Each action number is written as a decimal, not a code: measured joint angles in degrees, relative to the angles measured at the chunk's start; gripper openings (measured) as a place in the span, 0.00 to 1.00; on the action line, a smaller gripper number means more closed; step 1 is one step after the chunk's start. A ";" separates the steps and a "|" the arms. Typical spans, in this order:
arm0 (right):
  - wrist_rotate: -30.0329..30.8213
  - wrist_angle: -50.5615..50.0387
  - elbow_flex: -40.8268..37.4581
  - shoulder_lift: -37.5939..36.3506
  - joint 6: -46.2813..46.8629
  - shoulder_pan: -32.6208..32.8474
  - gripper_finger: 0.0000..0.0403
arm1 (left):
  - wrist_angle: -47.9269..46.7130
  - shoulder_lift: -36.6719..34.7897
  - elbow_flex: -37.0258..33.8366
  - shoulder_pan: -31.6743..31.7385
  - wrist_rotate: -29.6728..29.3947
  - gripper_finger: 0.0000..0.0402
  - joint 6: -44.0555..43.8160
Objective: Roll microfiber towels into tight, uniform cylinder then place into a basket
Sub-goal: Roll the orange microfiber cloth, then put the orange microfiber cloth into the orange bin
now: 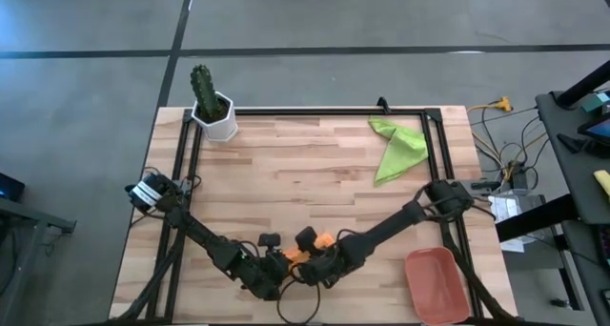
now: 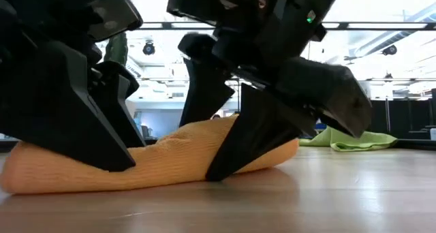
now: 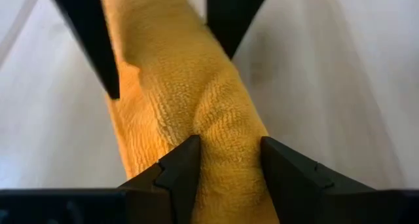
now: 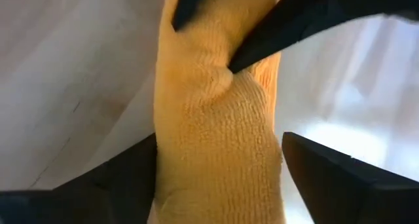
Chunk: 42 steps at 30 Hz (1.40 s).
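Note:
The orange towel (image 2: 170, 158) lies rolled into a thick cylinder on the table near its front edge; it also shows in the high view (image 1: 322, 240). My left gripper (image 3: 229, 162) and my right gripper (image 4: 219, 165) meet over it, the left part open about the roll and the right wide open and closing on it, a short way apart along its length. The lime green towel (image 1: 396, 145) lies crumpled at the far right of the table, touched by nothing. The terracotta basket (image 1: 437, 283) stands at the near right corner. My left gripper pinches the roll across its width (image 3: 226, 129) between its two fingers, which dent the cloth. The fingers (image 2: 112, 154) come down from above and lie across the roll. The roll rests on the table. My right gripper has the roll between its two fingers, one on each side (image 4: 216, 145), set wider than the left's. The fingers (image 2: 235, 148) slant down from above and lie across the roll. The roll stays on the table under them.
A white pot with a cactus (image 1: 214, 112) stands at the far left corner. A black frame rail (image 1: 315, 111) runs along the table's far and side edges. Bare wood (image 1: 305, 173) lies between the arms and the green towel.

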 joint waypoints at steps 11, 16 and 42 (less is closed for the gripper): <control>-20.20 0.69 -0.60 0.12 3.68 -6.21 0.49 | 0.35 -0.06 -0.11 -0.07 0.41 0.37 0.06; -21.21 1.34 -0.97 0.12 3.85 -6.23 0.31 | 0.37 -0.09 -0.02 -0.34 0.48 0.37 0.06; -10.88 -26.56 -4.07 -12.29 28.72 -1.21 0.04 | -18.42 -23.73 -3.54 -2.56 -29.18 0.37 13.09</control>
